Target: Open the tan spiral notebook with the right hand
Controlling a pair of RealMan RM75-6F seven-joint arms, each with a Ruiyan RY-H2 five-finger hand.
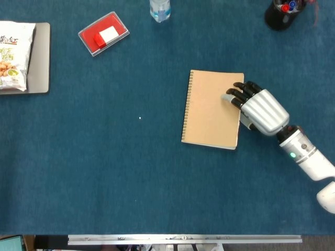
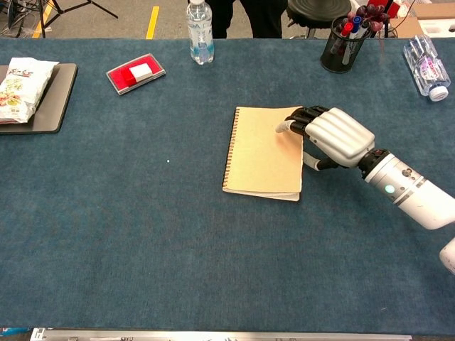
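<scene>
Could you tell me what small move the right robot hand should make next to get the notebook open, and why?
Probably hook the fingertips under the cover's free right edge and lift. The notebook lies closed and flat, spiral on its left, and the right robot hand rests its fingers on top of the cover by that edge, not under it.
</scene>
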